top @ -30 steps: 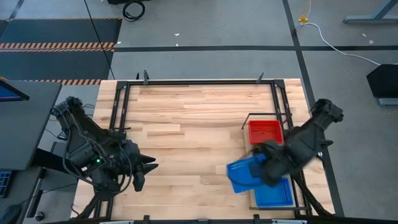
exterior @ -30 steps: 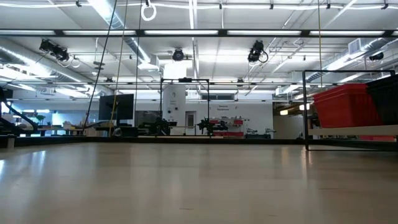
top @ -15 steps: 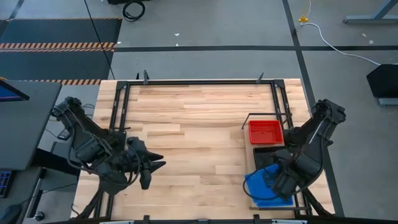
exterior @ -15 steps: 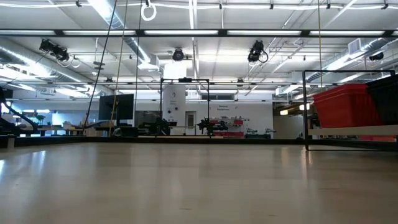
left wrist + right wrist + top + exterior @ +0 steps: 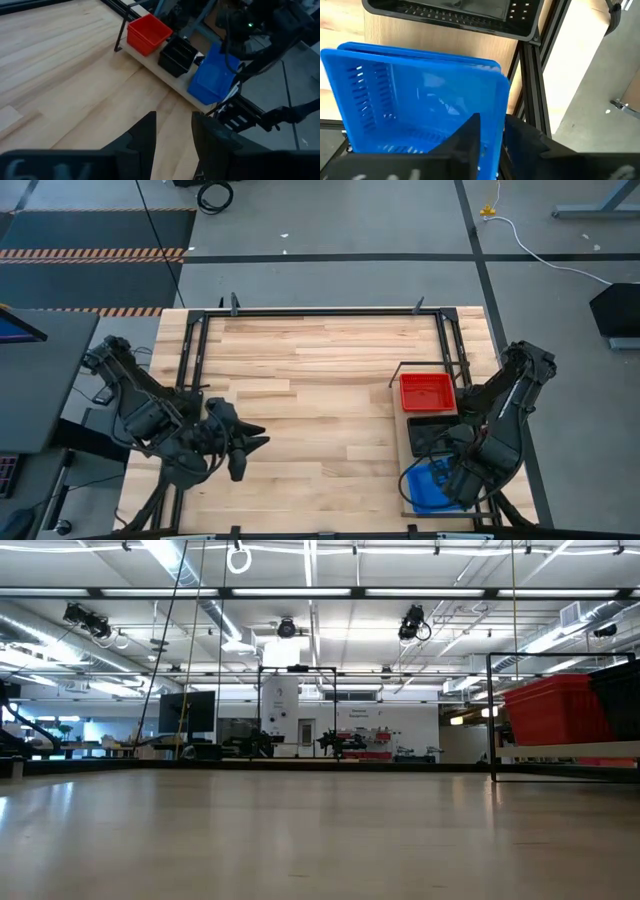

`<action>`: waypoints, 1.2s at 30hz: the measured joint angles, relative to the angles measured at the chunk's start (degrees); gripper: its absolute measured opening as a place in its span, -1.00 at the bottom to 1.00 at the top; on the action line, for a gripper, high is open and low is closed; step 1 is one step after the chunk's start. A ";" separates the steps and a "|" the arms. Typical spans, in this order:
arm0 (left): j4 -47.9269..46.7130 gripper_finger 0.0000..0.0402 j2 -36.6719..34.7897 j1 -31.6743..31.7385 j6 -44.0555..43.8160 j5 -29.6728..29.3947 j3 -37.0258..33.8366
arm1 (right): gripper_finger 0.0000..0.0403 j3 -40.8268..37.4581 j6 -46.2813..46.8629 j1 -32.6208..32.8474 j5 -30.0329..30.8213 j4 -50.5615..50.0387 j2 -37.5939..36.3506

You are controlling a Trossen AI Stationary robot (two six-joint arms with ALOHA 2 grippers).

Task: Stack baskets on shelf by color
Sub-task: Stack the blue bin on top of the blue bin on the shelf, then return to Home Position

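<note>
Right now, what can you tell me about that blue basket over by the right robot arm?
The blue basket is shallow, rectangular, glossy plastic with slotted mesh-like sides. It sits at one end of the pale wooden shelf, on top of other blue baskets, beside the black basket, with the red basket beyond that. It looks slightly askew on its stack. The right gripper straddles its near wall, one finger inside and one outside; the fingers look parted, not pinching.

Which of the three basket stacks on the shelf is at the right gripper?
The blue plastic mesh baskets, at the shelf's near end; the red and black ones stand apart.
</note>
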 joint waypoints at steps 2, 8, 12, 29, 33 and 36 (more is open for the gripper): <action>0.20 -0.35 0.00 0.21 0.04 -0.04 0.00 | -0.47 0.00 -0.06 0.07 0.11 -0.02 0.00; 1.04 -0.35 0.00 0.12 0.07 -0.11 0.00 | -0.21 0.00 -0.70 0.83 1.31 -0.10 0.00; 1.03 -0.35 0.00 0.16 0.02 -0.13 0.00 | -0.12 0.00 -1.11 1.71 2.73 -0.12 0.00; 15.63 -0.35 -1.28 10.25 24.41 9.18 0.00 | -0.11 4.24 -28.11 -6.60 42.86 10.99 -2.18; 18.97 -0.37 -1.29 18.47 32.17 20.80 -0.02 | -0.12 6.15 -49.87 -10.63 43.58 9.94 -3.91; 24.07 -0.43 -1.29 23.84 38.38 26.09 -0.02 | -0.15 7.07 -59.81 -13.68 43.65 8.84 -5.79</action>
